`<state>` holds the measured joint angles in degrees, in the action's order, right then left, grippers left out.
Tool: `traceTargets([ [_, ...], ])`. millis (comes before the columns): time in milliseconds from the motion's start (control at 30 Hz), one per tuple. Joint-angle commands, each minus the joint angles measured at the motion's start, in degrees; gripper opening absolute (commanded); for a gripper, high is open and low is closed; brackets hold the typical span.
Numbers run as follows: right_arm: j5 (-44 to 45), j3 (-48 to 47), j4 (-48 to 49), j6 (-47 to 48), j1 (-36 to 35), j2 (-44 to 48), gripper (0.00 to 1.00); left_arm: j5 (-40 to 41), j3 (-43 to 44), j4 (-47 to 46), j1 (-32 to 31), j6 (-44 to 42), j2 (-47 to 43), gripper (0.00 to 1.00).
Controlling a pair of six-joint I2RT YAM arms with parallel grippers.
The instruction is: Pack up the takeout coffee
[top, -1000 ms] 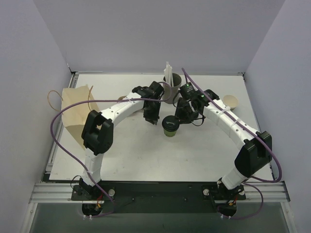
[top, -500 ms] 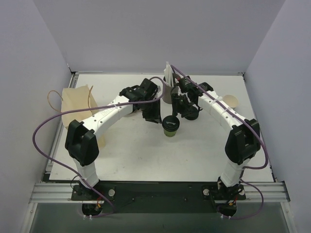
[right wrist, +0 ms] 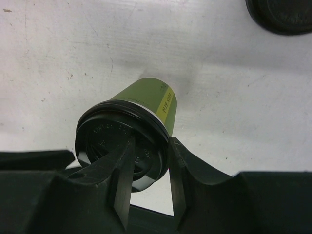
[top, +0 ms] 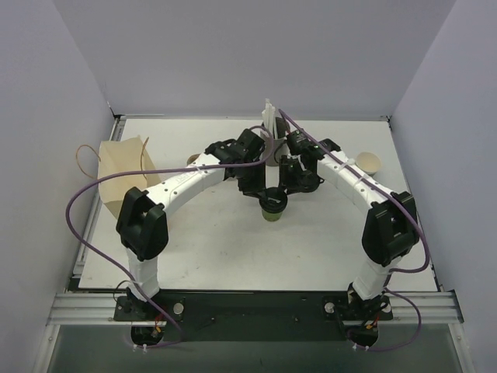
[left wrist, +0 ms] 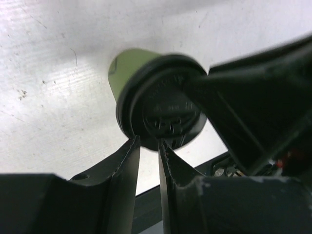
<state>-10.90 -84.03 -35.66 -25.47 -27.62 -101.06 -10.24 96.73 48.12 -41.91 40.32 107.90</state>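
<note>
The takeout coffee (top: 272, 208) is a small green cup with a black lid, standing mid-table. My left gripper (top: 262, 191) meets it from the left and my right gripper (top: 286, 186) from the right. In the left wrist view, the left gripper (left wrist: 148, 142) has its jaws narrow, the tips apart at the lid's near rim, above the green cup wall (left wrist: 127, 63). In the right wrist view, the right gripper (right wrist: 151, 140) straddles the lid's rim. One finger lies on the lid (right wrist: 109, 129) and the other presses outside it, beside the cup (right wrist: 151, 95).
A tall grey cup with white straws (top: 273, 140) stands just behind both grippers. A brown paper bag (top: 124, 175) with handles sits at the left edge of the table. A tan round cup (top: 368, 163) is at the right. A dark round object (right wrist: 282, 14) lies near the coffee.
The left gripper has swung right onto the lid's rim. The right gripper has moved down to the rim. The cup stays in place.
</note>
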Motion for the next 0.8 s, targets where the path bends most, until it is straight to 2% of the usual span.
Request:
traceTargets([
  [0,2.2,5.4,-4.3,-9.3,-0.6,3.8,0.27,4.2,6.8,2.2,0.2,-1.7,3.2,0.32],
  [300,3.2,14.9,-1.0,-26.4,-5.1,12.2,0.28,8.5,15.9,9.7,0.4,-7.2,7.9,0.32],
  [367,3.7,16.9,0.1,-28.8,-6.0,15.0,0.32,9.1,17.8,11.2,0.4,-8.4,6.8,0.35],
  [500,5.7,16.5,0.6,-26.1,-5.6,17.2,0.39,8.6,14.9,12.2,-0.4,-8.9,3.0,0.39],
  [767,6.5,13.2,2.1,-16.2,-4.8,20.5,0.38,7.6,0.8,9.0,-4.4,-6.1,-6.7,0.37],
])
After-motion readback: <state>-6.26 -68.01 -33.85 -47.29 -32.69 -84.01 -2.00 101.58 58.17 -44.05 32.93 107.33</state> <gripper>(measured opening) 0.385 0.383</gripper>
